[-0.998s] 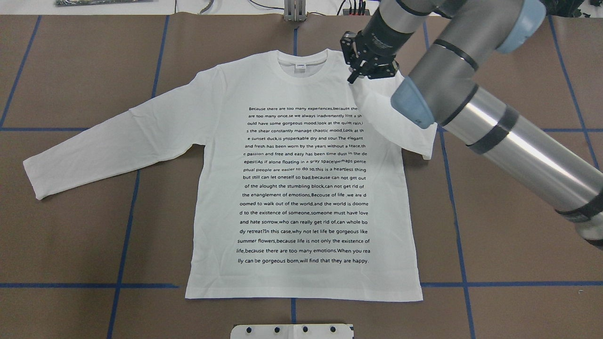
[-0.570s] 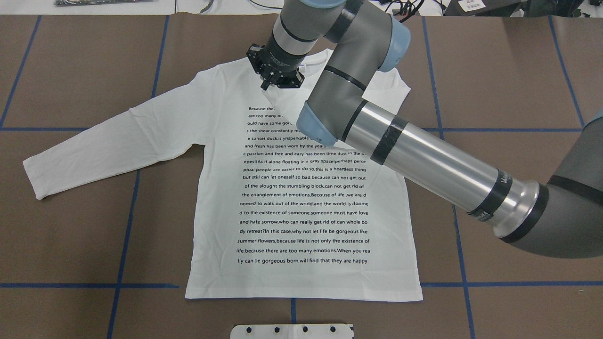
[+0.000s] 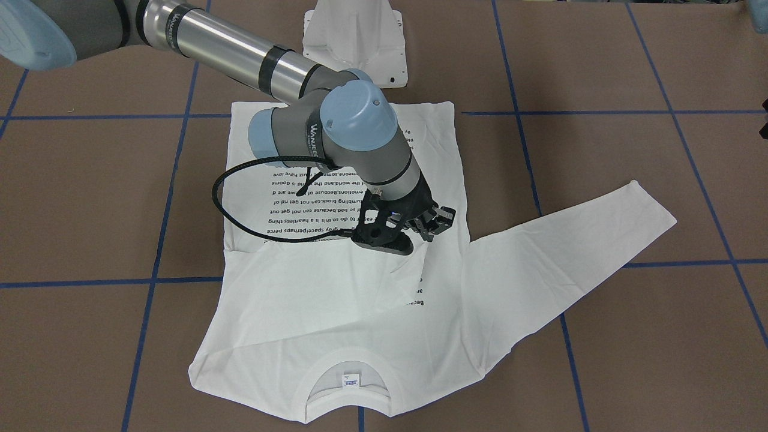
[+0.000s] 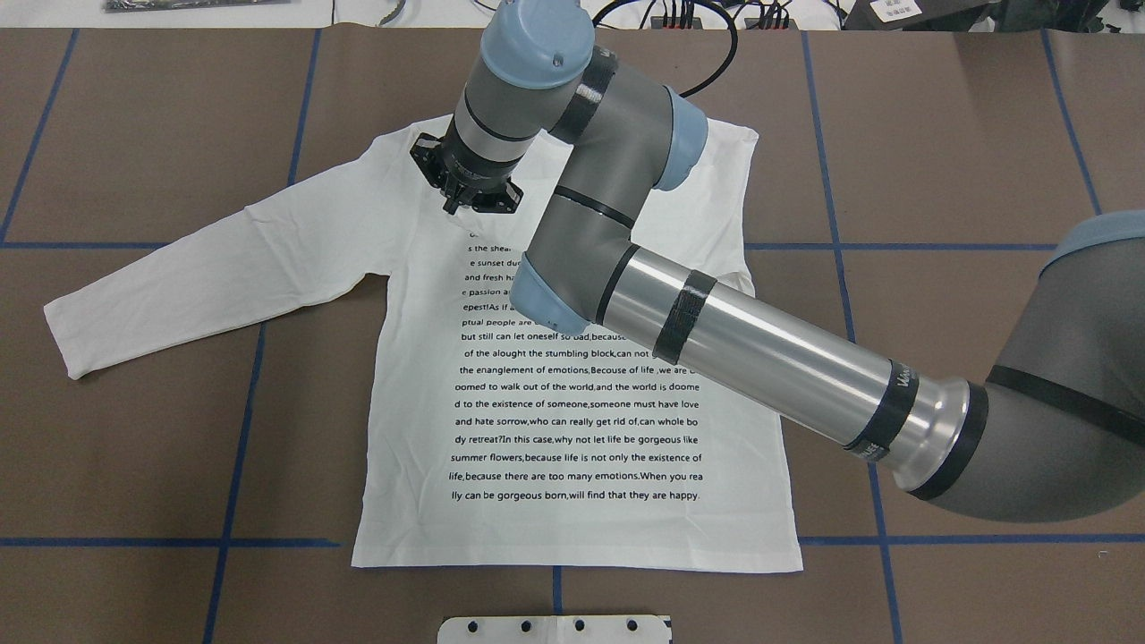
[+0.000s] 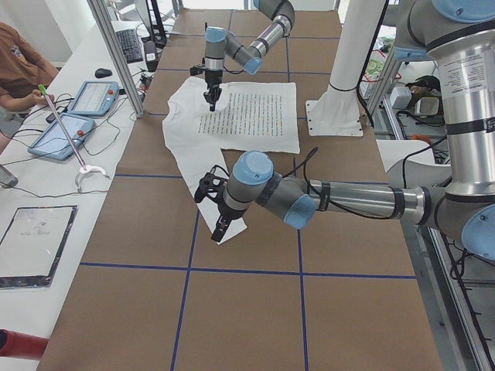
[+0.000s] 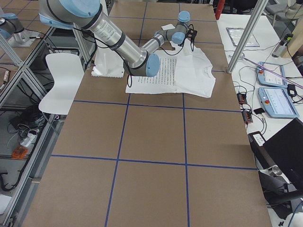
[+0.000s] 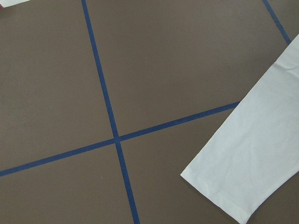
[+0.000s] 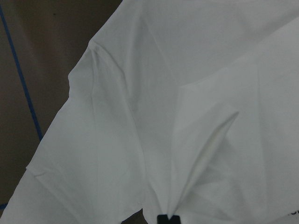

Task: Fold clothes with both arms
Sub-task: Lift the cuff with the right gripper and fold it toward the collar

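Observation:
The white long-sleeved T-shirt (image 4: 572, 420) lies flat on the brown table, printed text up. Its collar and neck label (image 3: 350, 381) show in the front-facing view. My right arm reaches across it. My right gripper (image 4: 456, 207) is shut on the shirt's left sleeve (image 3: 336, 282), which is folded over the chest and covers the top lines of text. The right wrist view shows the cloth (image 8: 140, 93) pinched into a ridge at the finger. The right sleeve (image 4: 215, 268) lies spread out. My left gripper (image 5: 219, 228) hovers near its cuff (image 7: 243, 177); it is open.
The white pedestal base (image 3: 354, 36) stands at the shirt's hem side. Blue tape lines (image 4: 233, 447) cross the brown table cover. Tablets (image 5: 77, 100) and an operator sit beyond the table's far side. A white chair (image 6: 61, 80) stands beside the robot.
My right gripper has moved left from the shirt's left shoulder to its right chest, dragging the left sleeve over the collar area and the top lines of text.

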`<action>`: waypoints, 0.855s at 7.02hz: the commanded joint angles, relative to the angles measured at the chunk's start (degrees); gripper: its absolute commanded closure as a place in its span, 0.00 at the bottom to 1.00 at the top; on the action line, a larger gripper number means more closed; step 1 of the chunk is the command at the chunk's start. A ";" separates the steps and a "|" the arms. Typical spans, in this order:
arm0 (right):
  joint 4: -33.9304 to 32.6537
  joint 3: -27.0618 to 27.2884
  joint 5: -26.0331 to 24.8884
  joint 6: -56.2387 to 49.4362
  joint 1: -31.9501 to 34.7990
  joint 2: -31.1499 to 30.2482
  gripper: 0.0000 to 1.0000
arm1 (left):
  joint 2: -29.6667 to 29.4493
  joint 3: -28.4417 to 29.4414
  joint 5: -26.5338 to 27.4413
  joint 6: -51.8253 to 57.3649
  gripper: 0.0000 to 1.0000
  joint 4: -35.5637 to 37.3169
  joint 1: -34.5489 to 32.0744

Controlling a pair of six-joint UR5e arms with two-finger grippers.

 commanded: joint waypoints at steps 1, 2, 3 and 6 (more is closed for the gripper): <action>0.66 -0.15 -1.35 -0.10 -2.01 0.66 1.00 | 0.00 0.05 0.00 -0.06 0.00 0.00 0.00; 2.23 -0.41 -1.44 -0.28 -2.19 0.66 1.00 | 0.00 0.23 0.00 0.03 0.00 0.00 0.00; 3.73 -0.50 -2.23 -0.28 -2.63 0.74 1.00 | 0.00 0.14 0.00 -0.06 0.00 0.00 0.00; 5.50 -0.85 -3.11 -0.63 -3.42 0.74 1.00 | 0.00 0.23 0.00 0.03 0.00 0.00 0.00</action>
